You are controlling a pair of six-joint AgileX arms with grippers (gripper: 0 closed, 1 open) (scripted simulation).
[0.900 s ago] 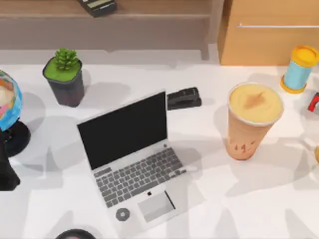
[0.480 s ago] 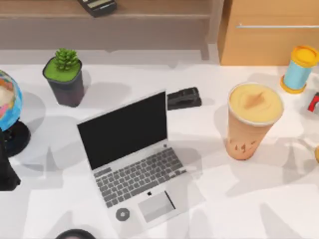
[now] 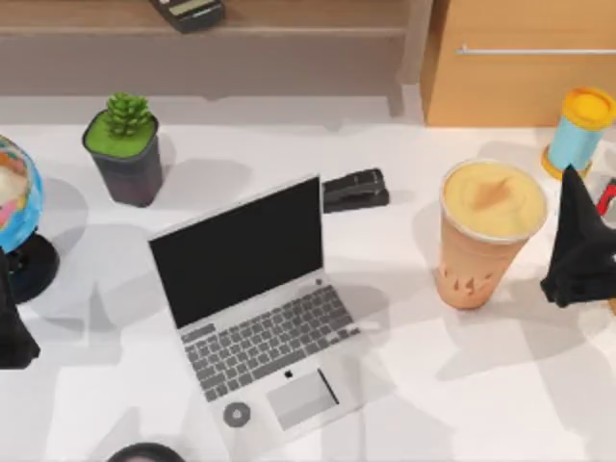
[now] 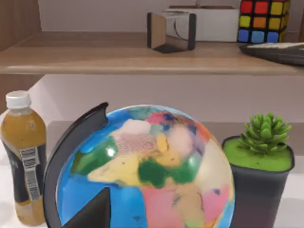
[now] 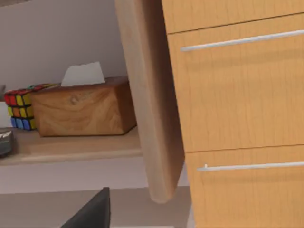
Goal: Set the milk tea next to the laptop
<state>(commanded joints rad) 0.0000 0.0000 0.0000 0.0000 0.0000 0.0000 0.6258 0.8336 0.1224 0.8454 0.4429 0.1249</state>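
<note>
Just right of the milk tea (image 3: 486, 236) hangs the right claw (image 3: 580, 252).

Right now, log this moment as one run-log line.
phase: approach | right tool: beside milk tea, apart | milk tea: upright, right of laptop | left tool: parked, table's left edge
</note>
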